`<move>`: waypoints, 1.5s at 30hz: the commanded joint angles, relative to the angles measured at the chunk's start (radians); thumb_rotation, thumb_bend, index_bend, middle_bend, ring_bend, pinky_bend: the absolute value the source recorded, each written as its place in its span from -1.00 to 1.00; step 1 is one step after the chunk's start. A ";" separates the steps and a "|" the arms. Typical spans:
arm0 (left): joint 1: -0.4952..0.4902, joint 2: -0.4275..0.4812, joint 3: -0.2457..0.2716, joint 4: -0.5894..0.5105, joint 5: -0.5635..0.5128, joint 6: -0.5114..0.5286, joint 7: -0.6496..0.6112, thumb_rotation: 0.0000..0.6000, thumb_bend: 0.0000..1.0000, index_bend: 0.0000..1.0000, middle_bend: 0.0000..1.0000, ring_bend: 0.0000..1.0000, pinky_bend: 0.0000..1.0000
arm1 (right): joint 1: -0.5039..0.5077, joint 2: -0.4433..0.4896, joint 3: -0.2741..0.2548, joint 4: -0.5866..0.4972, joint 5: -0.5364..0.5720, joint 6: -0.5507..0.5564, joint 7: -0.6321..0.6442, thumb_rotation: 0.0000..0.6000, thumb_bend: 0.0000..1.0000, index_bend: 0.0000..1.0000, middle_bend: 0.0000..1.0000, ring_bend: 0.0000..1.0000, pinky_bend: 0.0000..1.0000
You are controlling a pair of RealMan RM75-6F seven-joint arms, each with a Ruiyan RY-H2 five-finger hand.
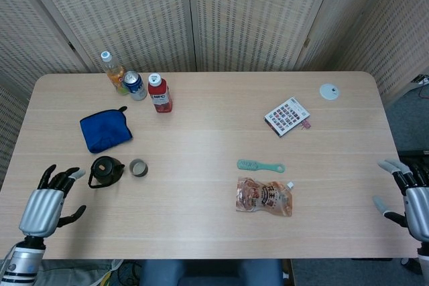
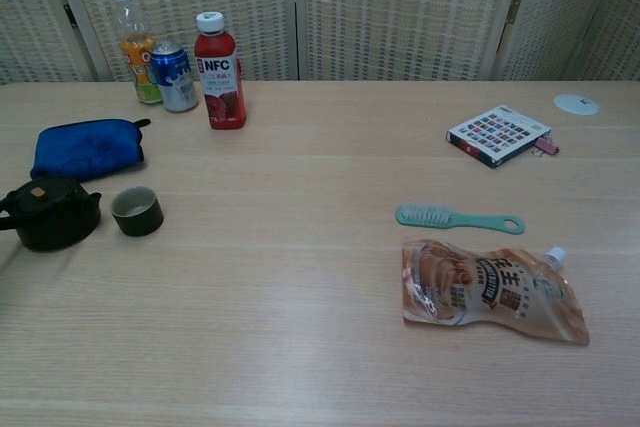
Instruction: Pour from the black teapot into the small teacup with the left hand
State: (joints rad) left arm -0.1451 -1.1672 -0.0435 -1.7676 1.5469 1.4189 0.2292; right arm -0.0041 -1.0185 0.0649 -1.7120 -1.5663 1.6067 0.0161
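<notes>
While nothing is yet held, the approach step is judged to be in hand — the left hand is seen empty, fingers spread, near the black teapot on its front-left side. The small teacup is set just right of the teapot, upright. The right hand is parked far right of the teapot, fingers apart, holding nothing. Next, the teapot's handle must be reached and gripped — pot lifted, spout tipped over the cup.

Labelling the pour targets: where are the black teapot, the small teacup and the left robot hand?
black teapot (image 1: 107, 170), head view, lid.
small teacup (image 2: 137, 212), chest view, outer wall.
left robot hand (image 1: 44, 202), head view, back of hand.
</notes>
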 commanded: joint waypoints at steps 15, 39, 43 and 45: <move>-0.145 -0.094 -0.031 0.103 -0.031 -0.176 0.020 1.00 -0.65 -0.69 -0.67 -0.61 -0.98 | 0.004 0.018 0.013 -0.013 0.019 -0.005 -0.015 1.00 -0.59 -0.52 -0.56 -0.74 -0.69; -0.299 -0.256 -0.109 0.277 -0.207 -0.318 0.047 1.00 -0.72 -0.77 -0.71 -0.62 -0.98 | 0.008 0.026 0.020 -0.014 0.053 -0.026 -0.024 1.00 -0.59 -0.52 -0.56 -0.74 -0.69; -0.312 -0.272 -0.110 0.321 -0.222 -0.326 0.049 1.00 -0.72 -0.77 -0.71 -0.62 -0.98 | 0.007 0.028 0.021 -0.015 0.051 -0.024 -0.024 1.00 -0.59 -0.52 -0.56 -0.74 -0.69; -0.316 -0.280 -0.109 0.341 -0.229 -0.330 0.043 1.00 -0.72 -0.77 -0.71 -0.62 -0.98 | 0.007 0.028 0.021 -0.016 0.052 -0.024 -0.024 1.00 -0.59 -0.52 -0.56 -0.74 -0.69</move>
State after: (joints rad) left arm -0.4567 -1.4404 -0.1527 -1.4369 1.3243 1.0931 0.2748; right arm 0.0029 -0.9902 0.0856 -1.7281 -1.5144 1.5826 -0.0080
